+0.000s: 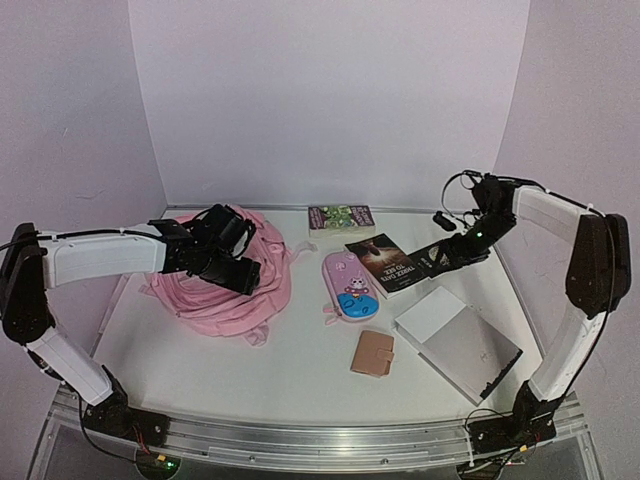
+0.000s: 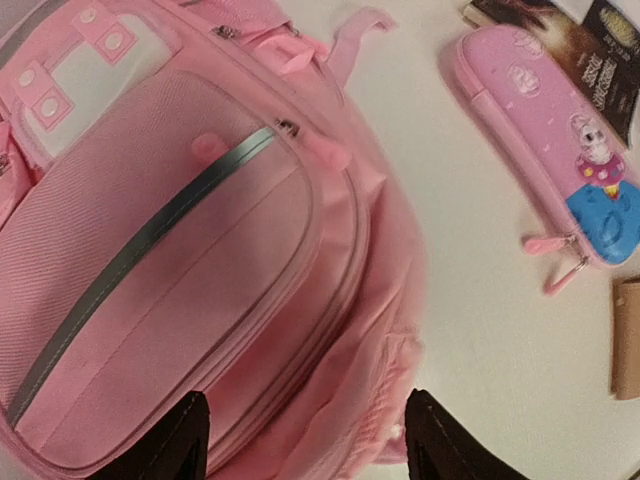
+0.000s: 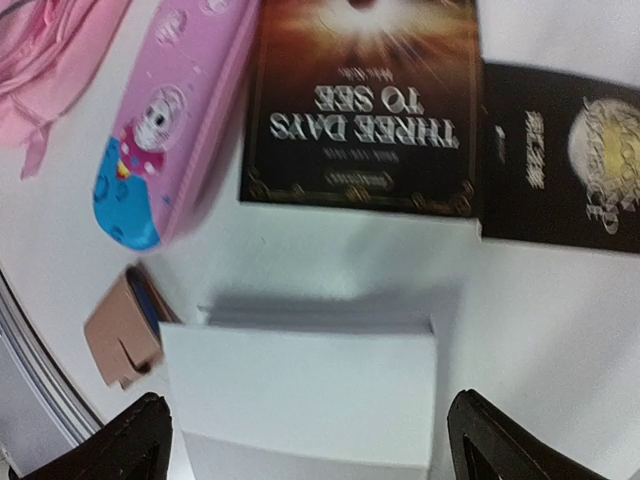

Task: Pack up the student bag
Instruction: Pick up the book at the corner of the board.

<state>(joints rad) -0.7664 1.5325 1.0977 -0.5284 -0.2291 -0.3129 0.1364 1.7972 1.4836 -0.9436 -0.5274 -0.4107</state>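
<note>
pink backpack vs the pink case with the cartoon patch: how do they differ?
Size: the student bag is by far the bigger; the pink case is small.
Shape: the bag is soft, slumped fabric; the case keeps a neat oval.
Markings: the bag has a grey stripe across its front pocket; the case has a blue cartoon patch.
Shared: both pink, both with zips.

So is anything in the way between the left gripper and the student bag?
Nothing visible does. The left gripper is open right over the student bag, and no other object lies between them.
</note>
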